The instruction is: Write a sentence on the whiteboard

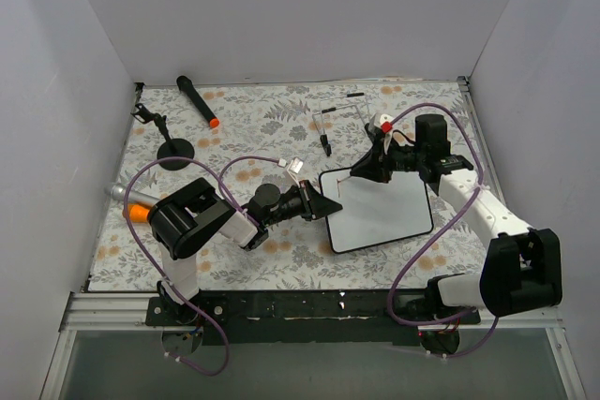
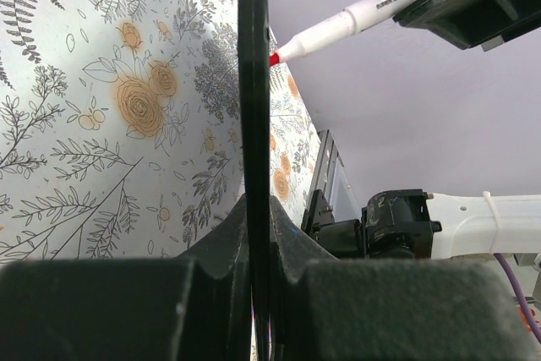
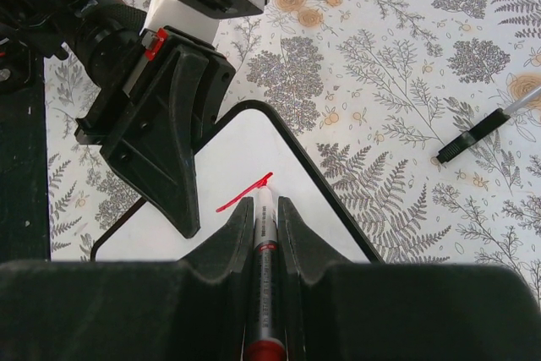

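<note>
Your right gripper (image 3: 265, 209) is clamped on the red marker (image 3: 263, 243), with the tip touching the whiteboard (image 3: 245, 145). Just left of the tip, the sentence (image 3: 243, 195) is only one short stroke, so nearly all the writing remains. Beyond it, your left gripper (image 1: 325, 205) pinches the board's edge.

Floral table (image 1: 253, 105) bears microphone; grippers hold whiteboard (image 1: 380, 213), pen (image 1: 324, 144).

Overhead view from behind, facing down, wrist views close and low, all sharing the whiteboard (image 1: 384, 217)
</note>
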Tool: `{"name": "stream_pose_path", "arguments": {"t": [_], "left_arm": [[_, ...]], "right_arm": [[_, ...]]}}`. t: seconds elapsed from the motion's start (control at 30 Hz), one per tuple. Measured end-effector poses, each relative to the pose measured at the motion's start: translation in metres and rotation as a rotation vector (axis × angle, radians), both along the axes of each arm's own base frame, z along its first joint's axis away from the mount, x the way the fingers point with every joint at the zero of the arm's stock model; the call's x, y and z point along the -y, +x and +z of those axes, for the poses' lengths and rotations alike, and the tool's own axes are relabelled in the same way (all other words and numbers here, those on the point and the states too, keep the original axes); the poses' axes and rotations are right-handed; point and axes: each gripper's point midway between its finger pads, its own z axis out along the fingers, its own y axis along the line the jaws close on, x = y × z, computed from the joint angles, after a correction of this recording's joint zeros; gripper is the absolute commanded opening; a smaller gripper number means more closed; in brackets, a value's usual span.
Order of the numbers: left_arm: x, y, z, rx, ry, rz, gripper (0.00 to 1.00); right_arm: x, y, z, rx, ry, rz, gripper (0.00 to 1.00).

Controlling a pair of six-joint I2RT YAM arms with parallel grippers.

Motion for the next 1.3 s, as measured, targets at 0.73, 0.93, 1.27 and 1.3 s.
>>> {"name": "stream_pose_path", "arguments": {"t": [0.73,0.93,1.27,1.3], "left_arm": [[0.0,0.0,0.001,0.008,-0.001,-0.002,0.0],[0.0,0.0,0.001,0.008,-0.001,-0.003,0.0],[0.001,-0.001,0.0,0.005,-0.001,-0.005,0.0],[0.001,-0.001,0.0,0.005,-0.001,-0.005,0.0]], "right_arm": [[0.016,-0.023,-0.015,-0.035,-0.05,-0.005,0.01],[0.023,0.001,-0.003,-0.012,-0.032,-0.057,0.01],[0.024,0.016,0.003,0.007,-0.021,-0.073,0.01],[0.024,0.015,0.003,0.009,-0.021,-0.07,0.01]]}}
